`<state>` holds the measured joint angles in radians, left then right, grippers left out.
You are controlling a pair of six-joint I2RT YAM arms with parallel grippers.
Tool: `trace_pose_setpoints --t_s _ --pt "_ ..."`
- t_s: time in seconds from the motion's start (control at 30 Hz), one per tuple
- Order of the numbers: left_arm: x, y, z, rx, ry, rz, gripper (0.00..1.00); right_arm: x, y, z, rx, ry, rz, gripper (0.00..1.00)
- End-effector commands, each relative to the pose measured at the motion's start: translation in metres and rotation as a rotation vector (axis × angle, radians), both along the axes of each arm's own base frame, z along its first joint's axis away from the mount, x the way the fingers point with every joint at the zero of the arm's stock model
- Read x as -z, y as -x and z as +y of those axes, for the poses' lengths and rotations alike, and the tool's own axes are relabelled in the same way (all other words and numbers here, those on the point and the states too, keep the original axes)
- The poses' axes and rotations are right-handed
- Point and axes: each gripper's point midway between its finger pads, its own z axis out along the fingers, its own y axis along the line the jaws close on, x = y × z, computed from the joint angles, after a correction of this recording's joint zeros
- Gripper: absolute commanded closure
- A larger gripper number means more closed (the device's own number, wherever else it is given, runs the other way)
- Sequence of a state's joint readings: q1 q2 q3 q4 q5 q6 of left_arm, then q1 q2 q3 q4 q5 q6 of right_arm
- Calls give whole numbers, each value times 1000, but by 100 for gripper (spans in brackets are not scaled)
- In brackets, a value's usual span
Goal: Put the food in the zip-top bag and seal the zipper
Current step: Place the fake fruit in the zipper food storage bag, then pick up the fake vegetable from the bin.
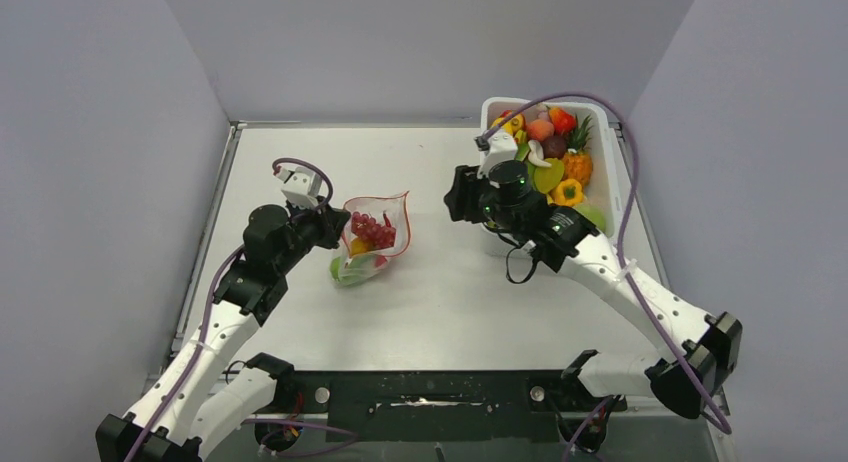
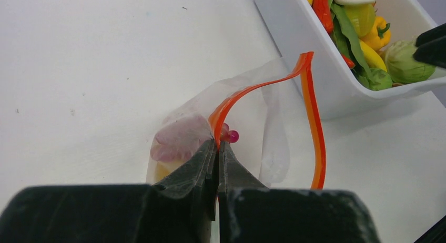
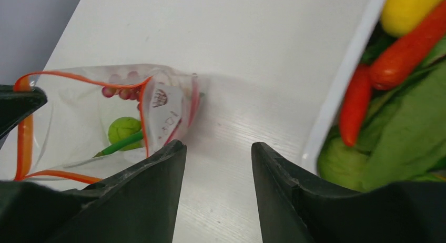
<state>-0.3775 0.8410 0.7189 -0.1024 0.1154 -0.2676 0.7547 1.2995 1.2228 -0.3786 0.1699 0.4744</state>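
The clear zip-top bag (image 1: 375, 237) stands open on the table left of centre, its red-orange zipper (image 2: 311, 111) curving round the mouth. Inside lie red grapes (image 1: 372, 228), a green piece (image 3: 124, 129) and something yellow. My left gripper (image 2: 218, 144) is shut on the zipper's left edge and holds the mouth up. My right gripper (image 3: 218, 148) is open and empty, well above bare table between the bag (image 3: 105, 122) and the white tub (image 1: 610, 172). More food fills the tub: a long red chili (image 3: 355, 103), yellow peppers (image 1: 568, 192), green leaves (image 3: 405, 143).
The white tub (image 2: 315, 59) stands at the back right, close to my right gripper's right finger. Grey walls close in the table on three sides. The arm bases and cables sit at the near edge.
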Motion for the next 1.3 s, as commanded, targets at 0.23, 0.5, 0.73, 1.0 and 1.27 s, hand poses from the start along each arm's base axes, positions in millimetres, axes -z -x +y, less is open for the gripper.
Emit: trace_pose_setpoints --t_s 0.23,0.5,0.73,1.0,1.27 --pt "-26 5 -1 33 25 -110 100 -5 -10 -175 512 196 28 51" --pt "-27 8 -2 45 24 -113 100 24 -9 -271 778 340 159 49" --pt "-28 8 -2 46 21 -118 100 60 -15 -299 803 324 237 29" --pt "-27 7 -3 47 23 -115 100 79 -41 -307 792 333 241 22" --pt "-25 7 -2 45 20 -110 100 97 -54 -324 842 387 276 8"
